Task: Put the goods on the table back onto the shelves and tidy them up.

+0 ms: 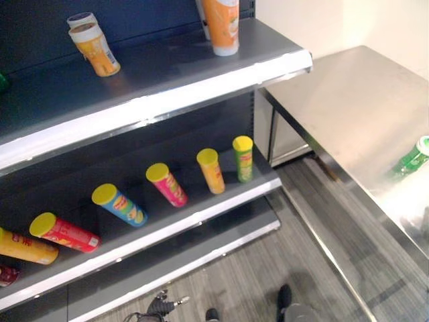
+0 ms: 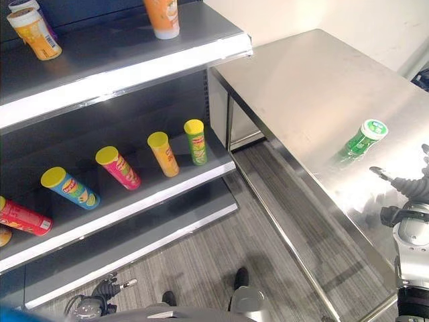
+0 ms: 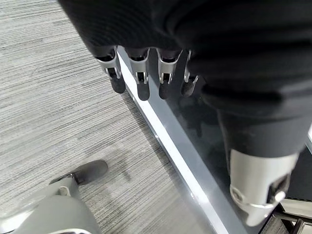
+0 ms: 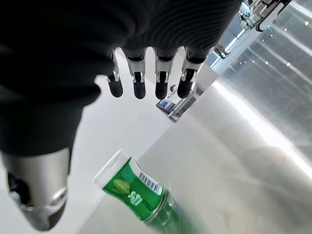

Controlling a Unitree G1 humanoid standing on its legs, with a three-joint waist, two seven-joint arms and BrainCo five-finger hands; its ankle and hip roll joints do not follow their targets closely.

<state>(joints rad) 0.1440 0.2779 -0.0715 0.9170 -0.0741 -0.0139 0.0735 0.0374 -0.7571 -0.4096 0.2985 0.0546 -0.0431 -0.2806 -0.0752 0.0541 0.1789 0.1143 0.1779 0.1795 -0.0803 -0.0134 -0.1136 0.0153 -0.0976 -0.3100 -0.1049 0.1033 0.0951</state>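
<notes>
One green can stands on the counter near its front edge, the right hand poised close by, fingers straight and empty. Left hand hangs open by the shelves. Next, likely: closing around the can.

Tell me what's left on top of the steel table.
One green can stands on the steel table, just ahead of the open right hand. The table's near end is out of view.
</notes>
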